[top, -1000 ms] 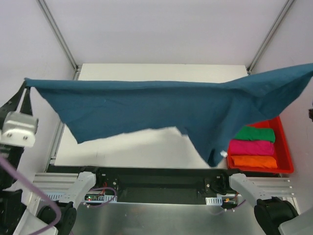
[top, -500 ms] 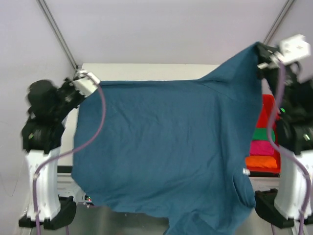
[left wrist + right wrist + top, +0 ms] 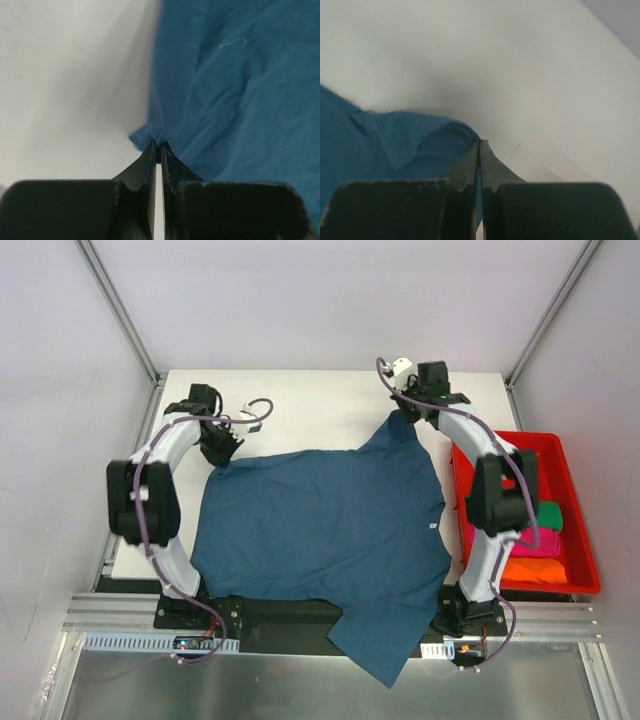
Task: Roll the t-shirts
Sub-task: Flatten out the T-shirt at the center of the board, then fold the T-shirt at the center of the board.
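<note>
- The dark teal-blue t-shirt [image 3: 320, 530] lay spread flat across the middle of the table [image 3: 300, 400], with one end drooping over the near edge
- A small white label [image 3: 432, 527] showed near the shirt's right side
- The left gripper [image 3: 220, 455] sat low toward the far left corner, jaws pinched together on the shirt's far left corner
- The right gripper [image 3: 405, 412] sat near the far edge, right of centre, jaws clamped on the shirt's far right corner, which rose to a peak
- At the right edge, a red tray [image 3: 580, 500] held a green t-shirt [image 3: 548, 512], a magenta t-shirt [image 3: 545, 540] and an orange t-shirt [image 3: 535, 570], rolled, in a row from far to near
</note>
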